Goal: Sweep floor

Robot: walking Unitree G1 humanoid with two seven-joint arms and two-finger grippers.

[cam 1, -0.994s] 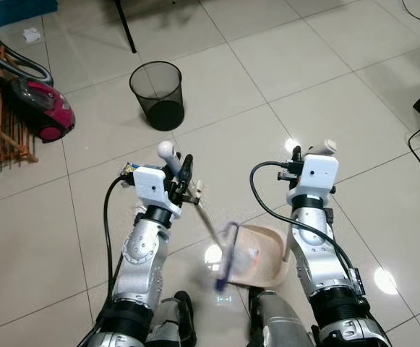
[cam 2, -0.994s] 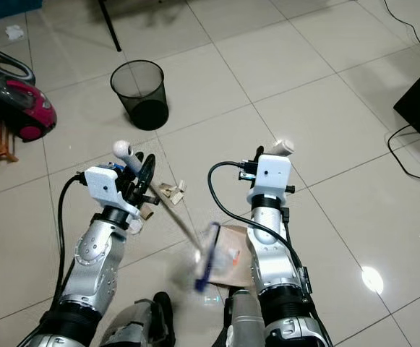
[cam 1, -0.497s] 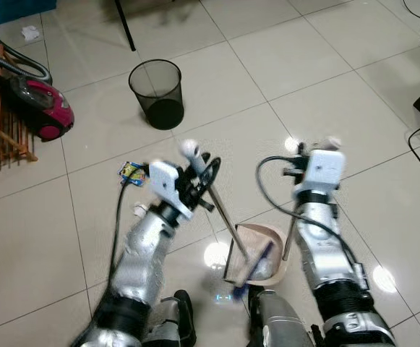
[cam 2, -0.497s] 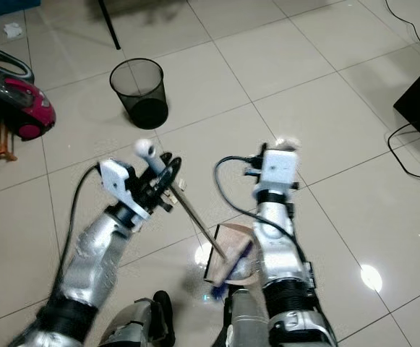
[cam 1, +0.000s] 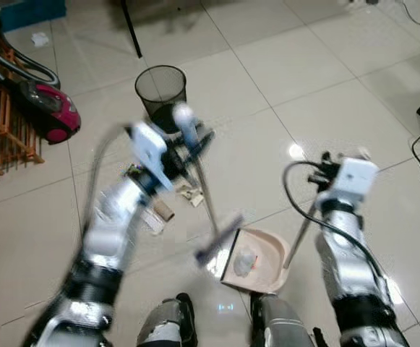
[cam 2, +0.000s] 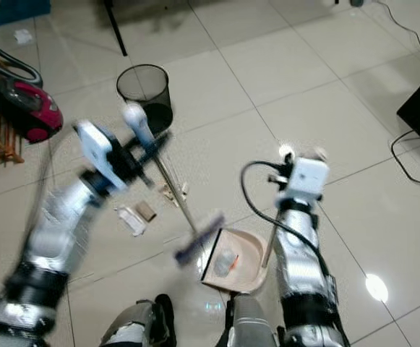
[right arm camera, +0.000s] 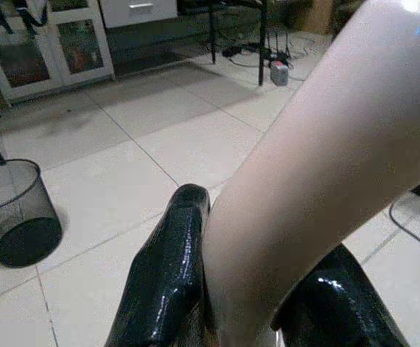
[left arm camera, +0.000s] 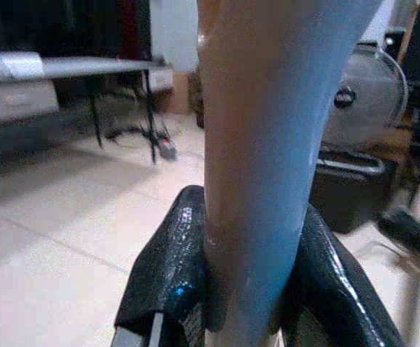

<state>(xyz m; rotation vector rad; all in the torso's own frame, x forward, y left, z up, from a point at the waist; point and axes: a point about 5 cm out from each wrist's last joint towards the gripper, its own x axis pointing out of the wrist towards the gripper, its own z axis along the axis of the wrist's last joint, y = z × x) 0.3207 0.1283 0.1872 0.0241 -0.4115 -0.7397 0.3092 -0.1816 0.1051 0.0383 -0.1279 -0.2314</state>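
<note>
Tiled floor (cam 1: 318, 65), glossy; bin (cam 1: 160, 90), vacuum (cam 1: 47, 112) nearby. Left hand (left arm camera: 249, 289) grips broom (cam 1: 206, 210); right hand (right arm camera: 242, 289) grips dustpan (cam 1: 256, 253).

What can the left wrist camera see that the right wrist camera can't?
Left wrist view: the left gripper clamps the pale blue broom handle, and a grey table on dark legs stands behind it.

Right wrist view: the right gripper clamps the beige dustpan handle. Beyond it stand a black mesh bin and a cabinet with glass doors.

Both views: two black fingers shut around a handle, above a pale tiled floor.
</note>
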